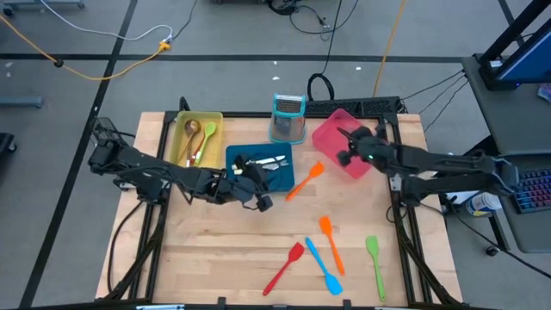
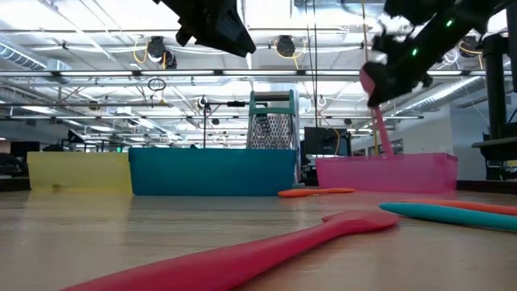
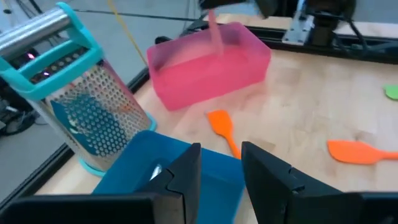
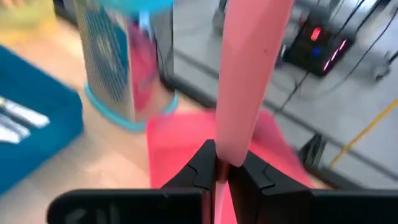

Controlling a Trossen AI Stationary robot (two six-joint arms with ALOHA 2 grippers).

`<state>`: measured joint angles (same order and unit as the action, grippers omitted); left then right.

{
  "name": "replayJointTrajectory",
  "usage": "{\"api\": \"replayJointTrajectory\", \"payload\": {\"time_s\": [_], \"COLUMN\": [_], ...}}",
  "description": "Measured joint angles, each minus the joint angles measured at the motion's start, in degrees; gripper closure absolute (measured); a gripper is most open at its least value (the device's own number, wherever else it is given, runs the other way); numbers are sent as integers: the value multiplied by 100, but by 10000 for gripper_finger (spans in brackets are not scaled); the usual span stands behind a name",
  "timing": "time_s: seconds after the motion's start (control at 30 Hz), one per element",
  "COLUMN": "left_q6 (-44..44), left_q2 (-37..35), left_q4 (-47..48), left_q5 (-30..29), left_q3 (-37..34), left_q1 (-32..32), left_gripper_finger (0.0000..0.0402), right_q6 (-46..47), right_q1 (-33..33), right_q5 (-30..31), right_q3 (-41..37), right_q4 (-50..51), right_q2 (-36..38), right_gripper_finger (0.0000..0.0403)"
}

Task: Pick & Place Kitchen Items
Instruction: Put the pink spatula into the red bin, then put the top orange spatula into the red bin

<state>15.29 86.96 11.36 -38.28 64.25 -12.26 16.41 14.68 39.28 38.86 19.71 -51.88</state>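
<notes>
My right gripper (image 1: pixel 349 148) is over the pink tray (image 1: pixel 331 129) and is shut on a pink spatula (image 2: pixel 381 121), which hangs down into the tray. My left gripper (image 3: pixel 221 171) is open and empty above the near right part of the blue tray (image 1: pixel 237 155), which holds cream-handled knives (image 1: pixel 267 162). The yellow tray (image 1: pixel 182 129) holds a wooden spoon (image 1: pixel 191 133) and a green spoon (image 1: pixel 207 138). An orange spatula (image 1: pixel 306 179) lies flat on the table between the blue and pink trays. My right gripper pinches the pink spatula (image 4: pixel 239 124) between its two fingers, which come from the right side, pointing more sideways than down, across the spatula. The spatula hangs below the fingers, slightly tilted. Its lower end (image 2: pixel 388 149) dips behind the pink tray's near wall; whether it touches the floor, I cannot tell.
The metal grater with a teal top (image 1: pixel 288 116) stands behind the blue tray. Near the front right of the table lie a red spatula (image 1: pixel 284 267), a blue spatula (image 1: pixel 323 265), an orange spatula (image 1: pixel 331 243) and a green spatula (image 1: pixel 374 263).
</notes>
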Motion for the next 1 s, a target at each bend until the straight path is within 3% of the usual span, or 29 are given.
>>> {"api": "replayJointTrajectory", "payload": {"time_s": [0.37, 0.6, 1.0], "left_q6": [-28, -432, -734], "left_q2": [0, -1, -1], "left_q4": [266, 260, 414], "left_q5": [369, 372, 371], "left_q3": [-2, -1, -2], "left_q1": [-81, 67, 410], "left_gripper_finger": [282, 282, 282], "right_q6": [-47, -109, -365], "right_q1": [1435, 1852, 1892], "right_q5": [-2206, -2309, -2303], "right_q3": [-31, -59, -56], "right_q4": [134, 672, 134], "right_q2": [-1293, -1841, -1972], "right_gripper_finger": [387, 377, 292]}}
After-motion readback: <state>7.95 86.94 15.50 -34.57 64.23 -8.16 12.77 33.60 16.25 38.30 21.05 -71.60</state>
